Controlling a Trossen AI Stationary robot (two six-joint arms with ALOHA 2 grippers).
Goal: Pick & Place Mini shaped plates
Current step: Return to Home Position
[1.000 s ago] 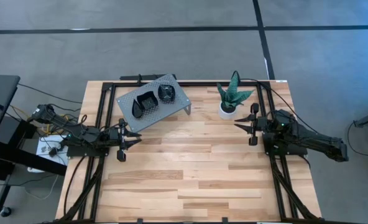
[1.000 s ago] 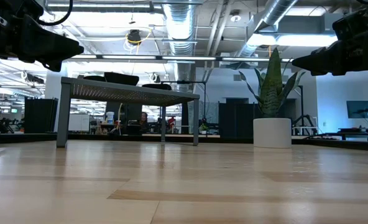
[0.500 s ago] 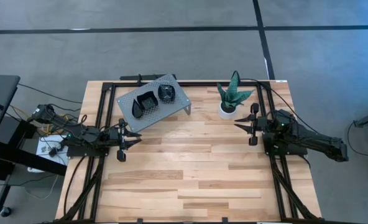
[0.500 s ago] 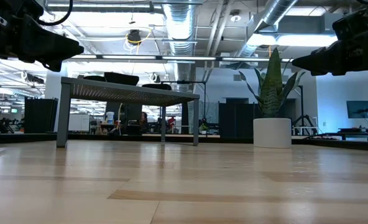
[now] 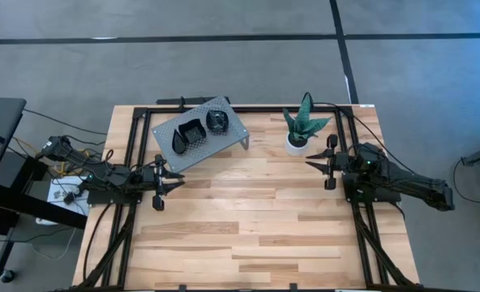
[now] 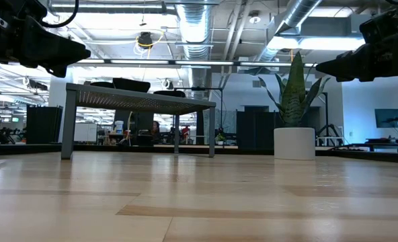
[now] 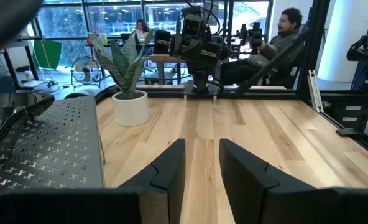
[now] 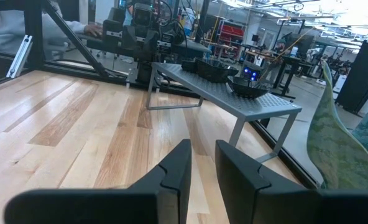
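The mini shaped plates are glossy black dishes resting on top of the grey perforated stand at the table's far left. A leaf-shaped one and a squarish one lie side by side, with a rounded one beside them. They also show as the dark dishes in the right wrist view. My left gripper hovers near the table's left edge, just nearer than the stand, slightly open and empty. My right gripper hovers near the right edge beside the plant, slightly open and empty.
A green spiky plant in a white pot stands at the far right, just beyond my right gripper. The stand's legs rest on the wooden table. A black frame runs along the table's edges. People sit in the room beyond.
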